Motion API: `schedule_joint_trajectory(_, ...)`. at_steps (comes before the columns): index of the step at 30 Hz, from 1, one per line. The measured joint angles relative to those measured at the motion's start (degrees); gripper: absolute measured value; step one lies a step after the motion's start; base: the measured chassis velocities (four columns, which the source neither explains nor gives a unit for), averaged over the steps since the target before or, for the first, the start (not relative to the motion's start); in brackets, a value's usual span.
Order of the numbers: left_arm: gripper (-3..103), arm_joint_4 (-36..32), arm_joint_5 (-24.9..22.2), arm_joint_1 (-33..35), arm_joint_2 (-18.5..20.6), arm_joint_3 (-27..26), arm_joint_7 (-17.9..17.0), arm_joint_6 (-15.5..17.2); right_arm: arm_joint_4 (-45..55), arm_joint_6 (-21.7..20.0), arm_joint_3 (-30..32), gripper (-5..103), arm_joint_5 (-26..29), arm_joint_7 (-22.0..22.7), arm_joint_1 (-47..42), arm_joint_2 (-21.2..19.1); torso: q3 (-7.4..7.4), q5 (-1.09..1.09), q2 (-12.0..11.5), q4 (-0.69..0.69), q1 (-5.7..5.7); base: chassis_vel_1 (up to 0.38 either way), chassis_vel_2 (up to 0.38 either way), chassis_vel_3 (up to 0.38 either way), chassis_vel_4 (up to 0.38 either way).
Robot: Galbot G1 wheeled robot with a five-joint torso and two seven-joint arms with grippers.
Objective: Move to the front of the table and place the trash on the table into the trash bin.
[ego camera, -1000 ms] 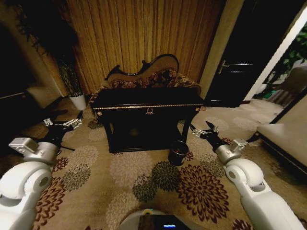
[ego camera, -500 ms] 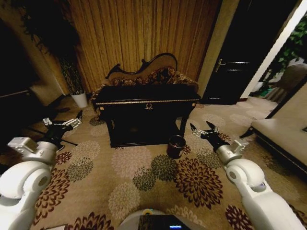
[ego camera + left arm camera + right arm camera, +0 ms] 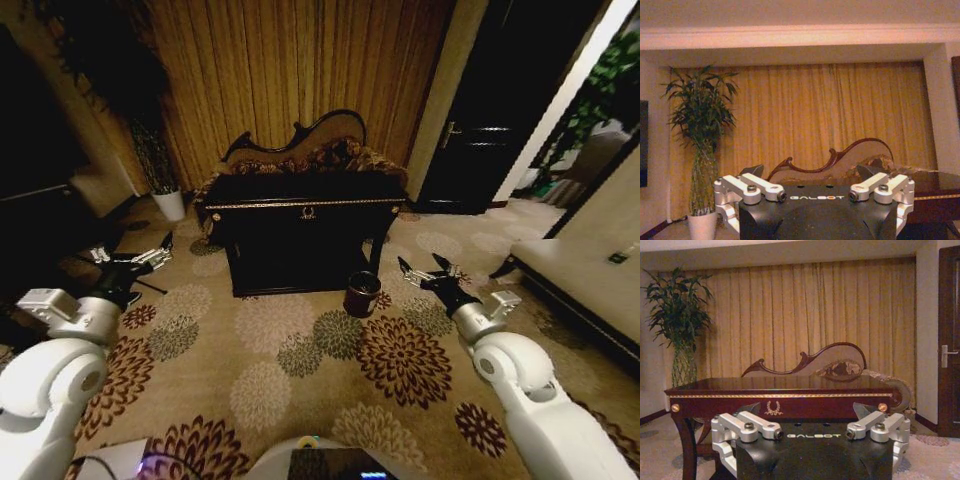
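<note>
The glossy black table (image 3: 305, 212) with gold trim stands ahead at mid-room, and its front also shows in the right wrist view (image 3: 780, 390). I cannot make out the trash on its dark top. The small round trash bin (image 3: 362, 293) sits on the carpet by the table's front right leg. My left gripper (image 3: 128, 258) hovers open over the carpet, well left of the table. My right gripper (image 3: 428, 270) is open too, just right of the bin. Both hold nothing, as the wrist views show for the left gripper (image 3: 812, 172) and the right gripper (image 3: 807, 410).
A floral sofa (image 3: 300, 155) stands behind the table against the curtains. A white plant pot (image 3: 170, 205) is at the back left and a dark door (image 3: 480, 150) at the back right. A pale bench (image 3: 585, 275) runs along the right. Patterned carpet lies open between me and the table.
The whole picture has shifted, so the camera has moved: the table and bin sit slightly higher and more carpet shows in front. Both arms keep the same open pose.
</note>
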Motion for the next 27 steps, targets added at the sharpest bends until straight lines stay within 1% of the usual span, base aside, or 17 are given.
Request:
schedule_joint_trajectory(1,100,-0.07,0.00,-0.02,0.03,0.00,-0.02,0.00,-0.21,0.58,-0.10,100,0.00,0.00,0.01,0.00,-0.02,0.00,0.01,0.01,-0.03,0.174,-0.175,-0.194,0.123)
schedule_joint_trajectory(2,100,-0.20,0.00,-0.02,0.02,0.00,-0.04,0.00,-0.56,1.32,-0.27,100,-0.01,0.01,0.03,0.04,-0.03,0.00,0.04,-0.01,-0.06,0.168,-0.136,-0.194,0.130)
schedule_joint_trajectory(4,100,-0.31,0.00,0.04,-0.06,0.00,-0.07,-0.01,-0.73,1.61,-0.35,100,-0.01,0.01,0.05,0.10,-0.03,0.00,0.04,-0.02,-0.06,0.168,-0.109,-0.151,0.130)
schedule_joint_trajectory(6,100,-0.61,0.06,0.34,-0.47,0.02,-0.15,-0.01,-1.10,1.93,-0.46,100,-0.04,0.04,0.06,0.42,-0.03,0.00,0.04,0.02,-0.06,0.042,-0.040,-0.016,0.025)
schedule_joint_trajectory(12,100,-1.05,0.29,0.84,-1.19,0.13,-0.42,-0.01,-1.54,2.01,-0.60,100,-0.02,0.27,0.02,0.84,0.03,0.00,-0.03,0.01,0.06,-0.032,0.018,0.030,-0.007)
schedule_joint_trajectory(13,100,-1.16,0.32,0.98,-1.38,0.13,-0.60,-0.01,-1.62,2.01,-0.62,100,0.05,0.45,0.04,0.93,0.03,0.00,-0.03,-0.02,0.06,0.000,0.000,0.000,0.000)
schedule_joint_trajectory(18,100,-1.73,0.62,2.00,-2.48,-0.10,-1.05,-0.01,-1.55,1.43,-0.56,100,0.13,1.12,0.09,1.00,-0.01,0.00,0.01,0.01,-0.03,0.000,0.000,0.000,0.000)
schedule_joint_trajectory(27,100,-1.89,1.64,3.19,-4.08,-0.18,-0.97,-0.02,1.56,0.94,-0.54,100,-0.44,1.54,-0.32,0.77,-0.01,-0.01,0.00,0.00,-0.02,0.000,0.000,0.000,0.000)
